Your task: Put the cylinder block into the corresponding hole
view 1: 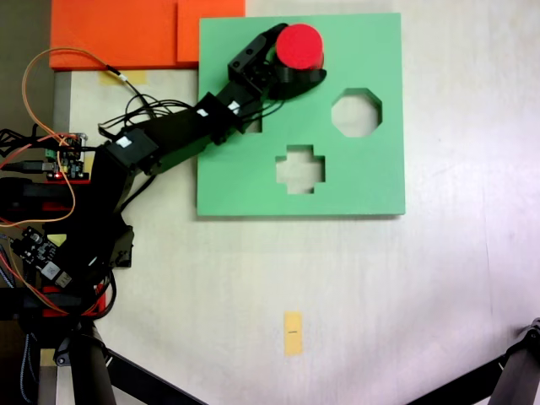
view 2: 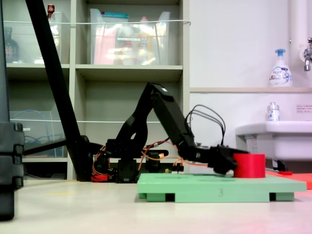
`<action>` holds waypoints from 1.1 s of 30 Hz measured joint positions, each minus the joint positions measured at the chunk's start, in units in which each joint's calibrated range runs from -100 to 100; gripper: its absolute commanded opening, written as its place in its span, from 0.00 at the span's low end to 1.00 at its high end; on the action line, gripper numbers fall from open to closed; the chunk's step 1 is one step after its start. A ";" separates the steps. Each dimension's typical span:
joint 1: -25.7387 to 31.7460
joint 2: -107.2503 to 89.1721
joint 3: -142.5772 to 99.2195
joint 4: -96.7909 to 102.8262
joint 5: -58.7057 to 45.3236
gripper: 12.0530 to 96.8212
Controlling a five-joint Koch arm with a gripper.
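Note:
The red cylinder block (view 1: 301, 45) stands upright at the far middle of the green foam board (view 1: 371, 186) in a fixed view. My gripper (view 1: 302, 53) reaches in from the left, one jaw on each side of the block, letting go of it. Seen from the side, the cylinder block (view 2: 249, 165) has its base level with the top of the board (view 2: 195, 187), and the gripper (view 2: 233, 165) is at its left side. The corresponding hole is hidden under the block. The octagonal cutout (view 1: 356, 111) and the cross-shaped cutout (view 1: 299, 167) lie open; the arm partly covers a square cutout (view 1: 252, 126).
Orange foam sheets (view 1: 126, 34) lie at the board's far left corner. Circuit boards and wires (view 1: 59, 160) crowd the arm's base. A yellow tape strip (view 1: 292, 332) marks the table nearer the front. Black tripod legs (view 1: 515, 375) cross the bottom corners. A sink (view 2: 273, 139) stands behind the board.

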 measured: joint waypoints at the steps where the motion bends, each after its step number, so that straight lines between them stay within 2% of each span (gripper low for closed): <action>1: 0.00 -0.68 -1.08 0.00 0.00 0.63; 6: -0.15 -17.51 -11.56 0.00 0.00 0.62; 7: -0.24 -22.98 -14.31 0.00 0.00 0.60; 9: -0.63 -35.43 -20.77 0.00 0.00 0.42; 10: -0.88 -42.82 -24.40 0.00 0.00 0.38; 13: -2.39 -69.63 -31.26 -4.50 -0.78 0.38; 16: -4.49 -94.25 -31.26 -19.97 -3.08 0.38; 18: -6.45 -103.97 -31.36 -28.68 -4.30 0.43; 23: -13.58 -111.90 -31.55 -44.54 -10.99 0.42; 31: -24.42 -112.04 -41.94 -52.37 -38.68 0.41; 33: -25.30 -111.90 -48.31 -52.37 -43.61 0.41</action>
